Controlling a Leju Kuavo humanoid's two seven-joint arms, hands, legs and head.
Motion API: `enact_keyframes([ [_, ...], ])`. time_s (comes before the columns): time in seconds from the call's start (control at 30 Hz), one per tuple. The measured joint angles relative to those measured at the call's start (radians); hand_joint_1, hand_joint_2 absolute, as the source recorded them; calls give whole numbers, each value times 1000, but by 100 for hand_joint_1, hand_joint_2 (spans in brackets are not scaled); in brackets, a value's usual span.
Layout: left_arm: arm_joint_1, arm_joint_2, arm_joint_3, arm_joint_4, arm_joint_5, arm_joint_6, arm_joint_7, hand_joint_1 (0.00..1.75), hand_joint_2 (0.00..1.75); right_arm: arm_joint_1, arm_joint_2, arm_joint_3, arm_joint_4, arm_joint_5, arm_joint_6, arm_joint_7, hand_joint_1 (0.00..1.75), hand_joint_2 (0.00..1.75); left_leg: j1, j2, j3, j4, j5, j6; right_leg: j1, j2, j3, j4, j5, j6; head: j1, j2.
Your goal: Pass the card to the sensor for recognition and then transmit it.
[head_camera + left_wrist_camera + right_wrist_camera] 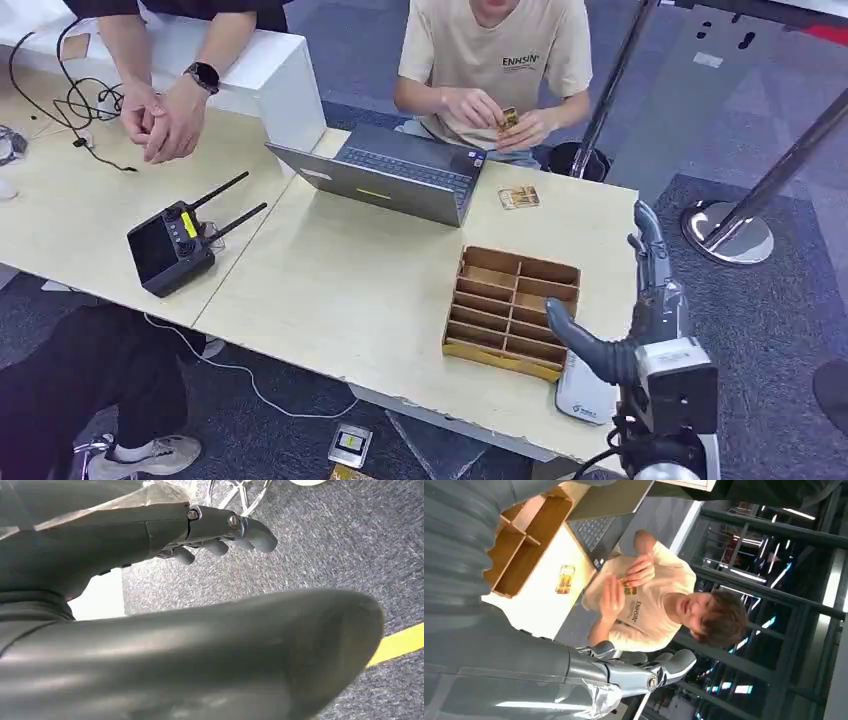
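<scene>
One small yellow-brown card flat on table, right robot hand released, fingers apart.

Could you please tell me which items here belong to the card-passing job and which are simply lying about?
Belong to the job:
card in the person's hands
card on the table
white sensor pad
right hand, raised, holding nothing

Lying about:
laptop
remote controller
wooden divider tray
cables
</scene>
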Motion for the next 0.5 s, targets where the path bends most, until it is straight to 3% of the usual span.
enact_keyframes([
  [0.5,0,-3,-1,0,13,7,3,0,0,-2,-2,4,0,29,6,32,0,175,0,0,0,0,0,0,0,0,0,0,0,0,0,0],
])
